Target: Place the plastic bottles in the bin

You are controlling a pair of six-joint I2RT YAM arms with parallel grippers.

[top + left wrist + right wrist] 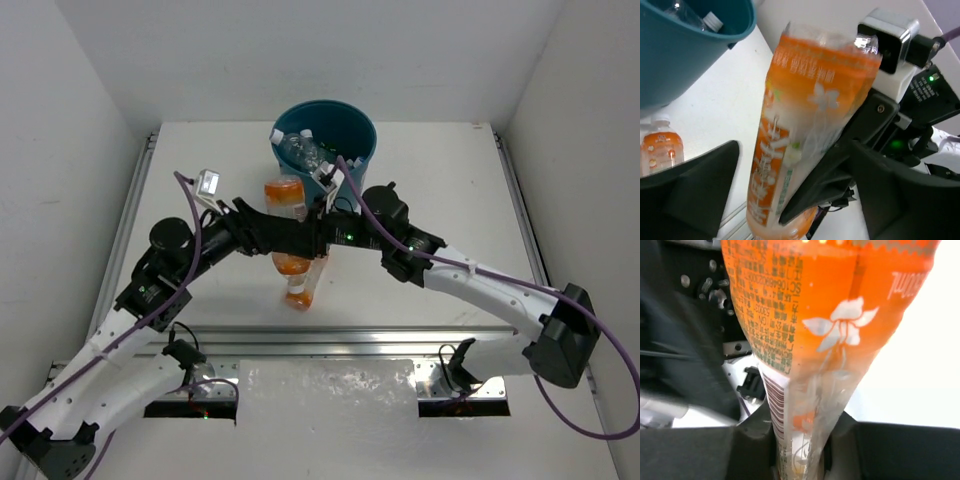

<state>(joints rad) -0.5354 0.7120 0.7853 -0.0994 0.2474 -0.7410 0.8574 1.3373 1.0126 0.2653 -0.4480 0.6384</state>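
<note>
Right pincer (pixel 800 445) clamps orange bottle (pixel 840 315); left pincer (pixel 790 190) jaws apart around it.

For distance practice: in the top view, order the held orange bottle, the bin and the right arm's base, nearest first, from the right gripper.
1. Held orange bottle, clamped in the right gripper.
2. Bin, just behind.
3. Right arm's base, near-right edge.

white table (pixel 450 190), plain white walls (pixel 60 100) three sides, aluminium rail (pixel 330 338) near edge
</note>
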